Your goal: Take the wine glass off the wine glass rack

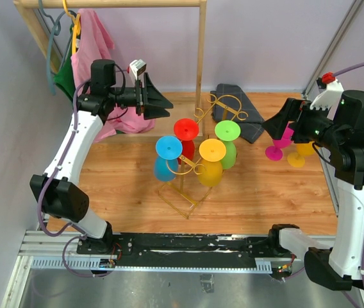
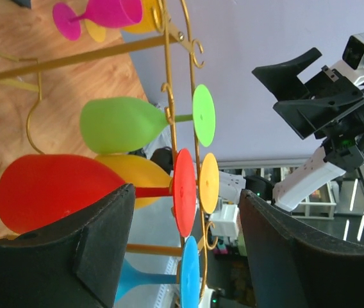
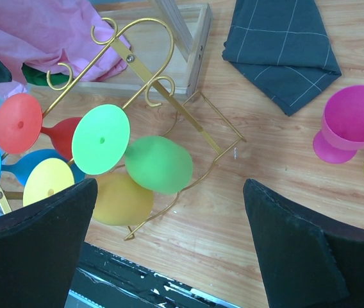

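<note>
The gold wire wine glass rack (image 1: 183,192) stands mid-table and also shows in the right wrist view (image 3: 140,64). Red (image 1: 186,130), blue (image 1: 168,149), yellow (image 1: 212,151) and green (image 1: 227,131) glasses hang upside down on it. In the left wrist view the red glass (image 2: 54,189) lies nearest. My left gripper (image 1: 161,101) is open and empty, left of and above the rack. My right gripper (image 1: 272,126) is open and empty, raised right of the rack. A magenta glass (image 1: 279,145) and a yellow glass (image 1: 300,154) stand on the table below it.
A wooden clothes rack (image 1: 200,51) with a pink garment (image 1: 95,58) stands at the back left. A folded dark cloth (image 1: 239,109) lies behind the rack. The magenta glass (image 3: 352,125) also shows in the right wrist view.
</note>
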Controlling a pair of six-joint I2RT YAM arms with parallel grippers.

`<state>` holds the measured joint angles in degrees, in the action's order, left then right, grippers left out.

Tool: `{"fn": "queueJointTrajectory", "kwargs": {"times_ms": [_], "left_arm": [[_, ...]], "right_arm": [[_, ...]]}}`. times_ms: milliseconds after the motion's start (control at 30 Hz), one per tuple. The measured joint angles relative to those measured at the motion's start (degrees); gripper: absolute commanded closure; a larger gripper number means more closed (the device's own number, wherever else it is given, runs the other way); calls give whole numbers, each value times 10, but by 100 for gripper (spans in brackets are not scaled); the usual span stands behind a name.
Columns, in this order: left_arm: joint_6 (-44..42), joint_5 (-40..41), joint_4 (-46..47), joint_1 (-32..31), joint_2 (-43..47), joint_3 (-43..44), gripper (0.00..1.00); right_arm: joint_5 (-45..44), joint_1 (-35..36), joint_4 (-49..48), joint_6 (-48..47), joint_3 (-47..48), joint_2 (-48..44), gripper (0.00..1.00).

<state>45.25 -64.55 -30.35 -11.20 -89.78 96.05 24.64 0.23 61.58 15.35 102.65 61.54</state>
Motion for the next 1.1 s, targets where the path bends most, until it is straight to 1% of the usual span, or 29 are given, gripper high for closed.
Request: {"fn": "queueJointTrajectory", "kwargs": {"times_ms": [200, 400, 633, 833, 1100], "left_arm": [[4, -14, -14, -2, 12, -42, 35], [13, -22, -16, -15, 16, -43, 42], [16, -25, -14, -29, 24, -45, 43], [16, -24, -16, -31, 31, -76, 44], [17, -25, -17, -33, 31, -78, 51]], "right_arm": [[6, 0, 0, -1, 0, -1, 2], [9, 0, 0, -1, -1, -1, 2], [9, 0, 0, -1, -6, -2, 1], [9, 0, -1, -1, -9, -4, 1], [9, 0, -2, -1, -18, -9, 1]]}}
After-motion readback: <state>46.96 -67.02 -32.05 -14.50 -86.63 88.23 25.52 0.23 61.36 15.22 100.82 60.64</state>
